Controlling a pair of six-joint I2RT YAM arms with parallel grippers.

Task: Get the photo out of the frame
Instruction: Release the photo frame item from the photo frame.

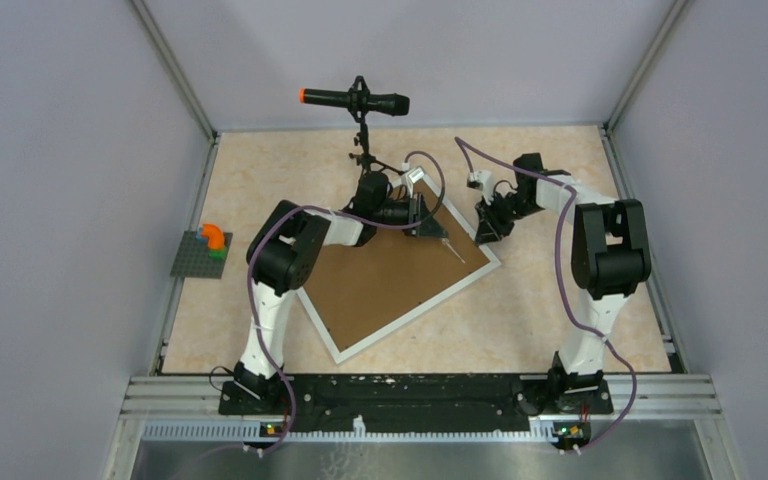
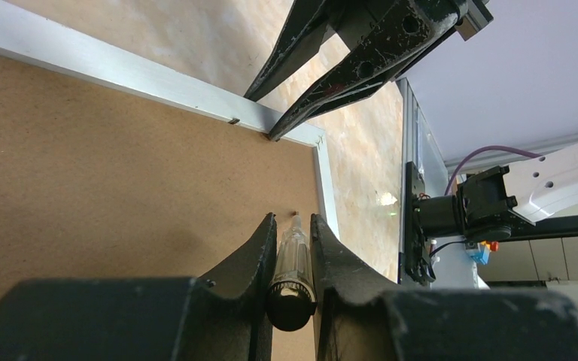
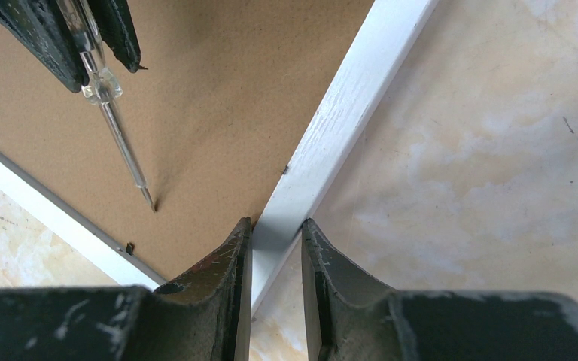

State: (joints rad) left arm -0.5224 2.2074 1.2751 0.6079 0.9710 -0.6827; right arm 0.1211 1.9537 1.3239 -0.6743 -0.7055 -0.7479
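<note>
frame: the frame (image 3: 346,113) lies face down on the table (image 1: 560,300), turned at an angle, roughly in the middle between the two arms, with a thin white border all round.
backing board: the brown backing board (image 1: 390,285) faces up and sits inside the border.
photo: hidden, since the print side is down.
left gripper: the left gripper (image 2: 293,226) is clamped on a screwdriver (image 2: 291,263), both fingers tight against its clear handle.
screwdriver: the shaft slants down and the tip touches the board just inside the corner nearest the right arm. Can't tell whether it's sitting on a tab.
right gripper: the right gripper (image 3: 276,226) straddles the white border right by that same corner, one finger on the board side and one on the table side. From the wrist view it looks pinched onto the rail.
tabs: a couple of small dark tabs (image 3: 284,170) poke out where the board meets the border.
background stuff: there's a mic on a stand (image 1: 355,100) at the far side, and coloured blocks on a grey plate (image 1: 205,245) off to the left.
</note>
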